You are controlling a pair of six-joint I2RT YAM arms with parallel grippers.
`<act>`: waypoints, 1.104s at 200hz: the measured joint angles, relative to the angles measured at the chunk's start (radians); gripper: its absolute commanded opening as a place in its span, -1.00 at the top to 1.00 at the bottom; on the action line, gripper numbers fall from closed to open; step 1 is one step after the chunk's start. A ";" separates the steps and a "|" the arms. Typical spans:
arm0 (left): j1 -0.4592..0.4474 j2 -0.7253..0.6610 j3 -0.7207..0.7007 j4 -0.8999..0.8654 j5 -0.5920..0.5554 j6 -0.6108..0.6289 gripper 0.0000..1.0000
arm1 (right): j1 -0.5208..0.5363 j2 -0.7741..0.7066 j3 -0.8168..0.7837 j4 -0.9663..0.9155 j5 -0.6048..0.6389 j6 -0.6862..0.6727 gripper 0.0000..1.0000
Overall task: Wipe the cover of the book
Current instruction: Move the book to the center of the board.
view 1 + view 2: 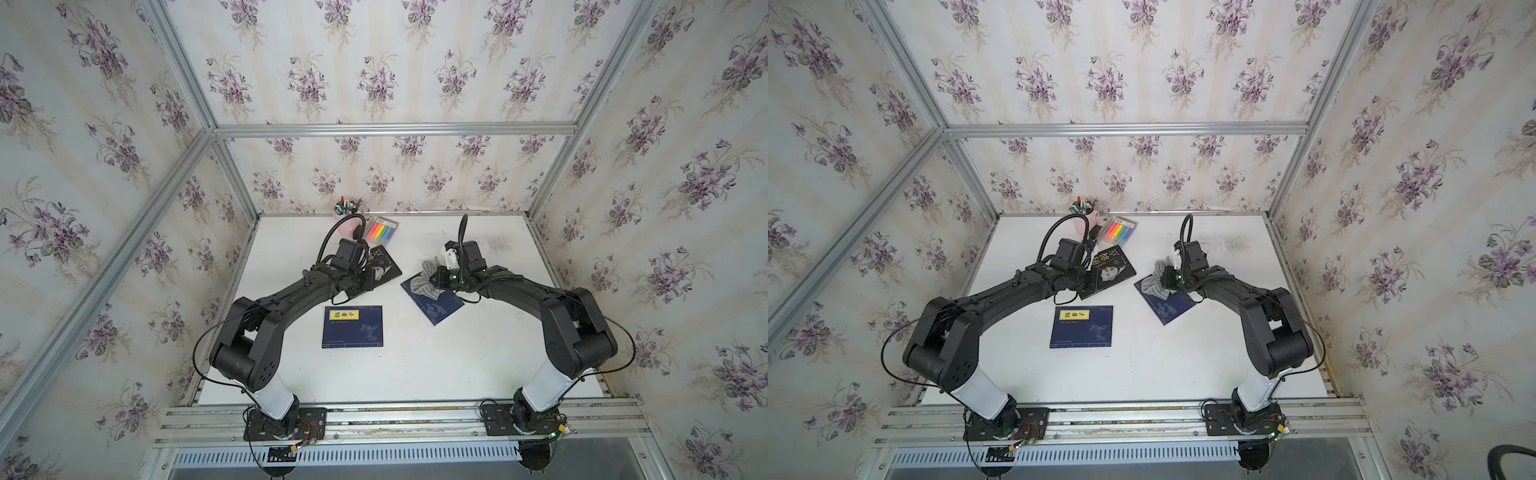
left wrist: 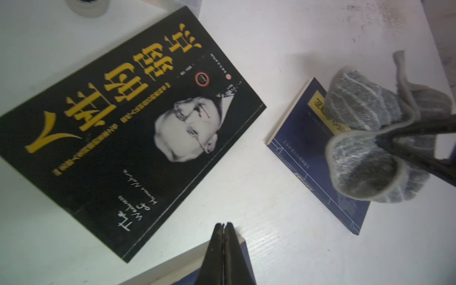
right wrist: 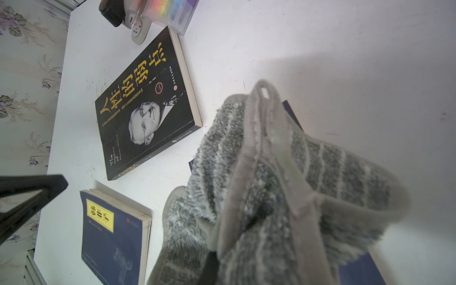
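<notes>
A dark blue book lies askew on the right of the white table. A grey striped cloth rests bunched on its cover. My right gripper is shut on the cloth, and the cloth buries its fingers in the right wrist view. Part of the book's cover and spine shows beside the cloth. My left gripper hovers over the near end of a black book. Its jaws are together with nothing between them.
A second blue book with a yellow label lies at centre front. At the back stand a pink pen cup and a clear box of coloured highlighters. A dark smudge marks the table's back right. Wallpapered walls enclose three sides.
</notes>
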 measured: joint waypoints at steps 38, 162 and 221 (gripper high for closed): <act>0.071 0.045 0.058 -0.017 -0.017 0.007 -0.28 | 0.001 -0.087 -0.077 0.003 -0.024 -0.003 1.00; 0.183 0.439 0.505 -0.129 0.014 0.074 -0.51 | 0.013 -0.140 -0.141 0.028 -0.080 -0.010 1.00; 0.195 0.507 0.566 -0.151 0.039 0.048 -0.51 | 0.012 -0.131 -0.146 0.045 -0.094 -0.014 1.00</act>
